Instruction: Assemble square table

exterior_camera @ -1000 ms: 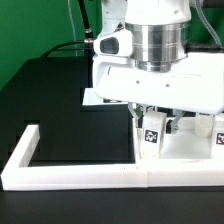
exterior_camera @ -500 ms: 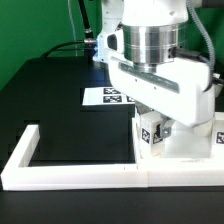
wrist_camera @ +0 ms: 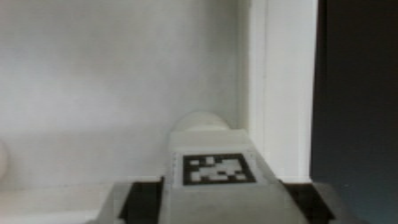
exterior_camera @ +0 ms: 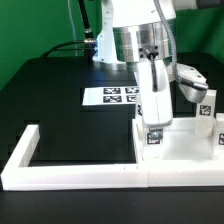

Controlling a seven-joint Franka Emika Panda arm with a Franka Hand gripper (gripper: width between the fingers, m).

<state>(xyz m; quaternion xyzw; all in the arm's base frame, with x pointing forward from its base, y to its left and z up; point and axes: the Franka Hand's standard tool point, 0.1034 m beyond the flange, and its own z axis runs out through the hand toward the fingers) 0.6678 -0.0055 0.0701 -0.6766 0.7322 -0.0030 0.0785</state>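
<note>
The large white square slab (exterior_camera: 180, 146) lies on the black table, against the long white border wall. A small white tagged leg block (exterior_camera: 153, 133) stands upright at the slab's near corner, towards the exterior view's left. My gripper (exterior_camera: 152, 118) comes straight down over it and is shut on this leg block. In the wrist view the leg block (wrist_camera: 217, 165) fills the gap between my two dark fingers (wrist_camera: 146, 200), with the slab (wrist_camera: 107, 80) beneath. Two more tagged leg blocks (exterior_camera: 204, 97) (exterior_camera: 221, 131) show at the exterior view's right.
The marker board (exterior_camera: 110, 96) lies flat on the black table behind the slab. The L-shaped white border wall (exterior_camera: 60, 172) runs along the front and up the exterior view's left. Cables hang behind the arm.
My hand has turned about its vertical axis, from broadside to edge-on. The leg block has stayed in my fingers at the slab's near corner.
</note>
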